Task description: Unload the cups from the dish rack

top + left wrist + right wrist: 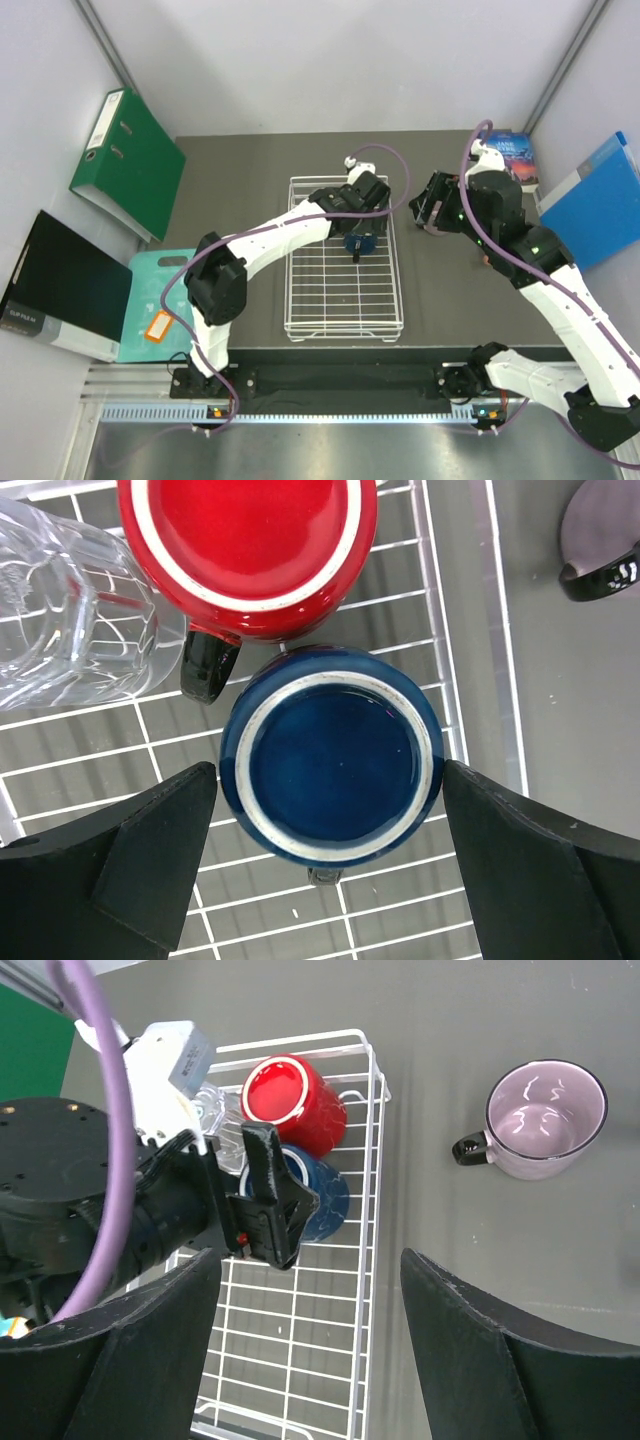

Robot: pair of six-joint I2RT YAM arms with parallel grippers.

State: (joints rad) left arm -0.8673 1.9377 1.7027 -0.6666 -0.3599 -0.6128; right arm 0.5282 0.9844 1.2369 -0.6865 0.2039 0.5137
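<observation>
left fingers [150, 870] spread wide, one on each side of upside-down dark blue ceramic mug [330, 755]; cannot tell if they touch it. mug sits in white wire-grid dish rack [340, 300], near its right side, just beside an inverted red ceramic mug [250, 540]. clear glass tumbler [60, 610] is next to the red one. right fingers [500, 1360] apart, holding nothing, over dark grey surface [450, 1200]. mauve-pink handled mug [545, 1120] stands upright on surface, right of rack, apart from it.

The dark worktop [240, 200] carries the white dish rack [330, 290], an upright mauve mug [545, 1120] beside it, and a book [515, 160].
</observation>
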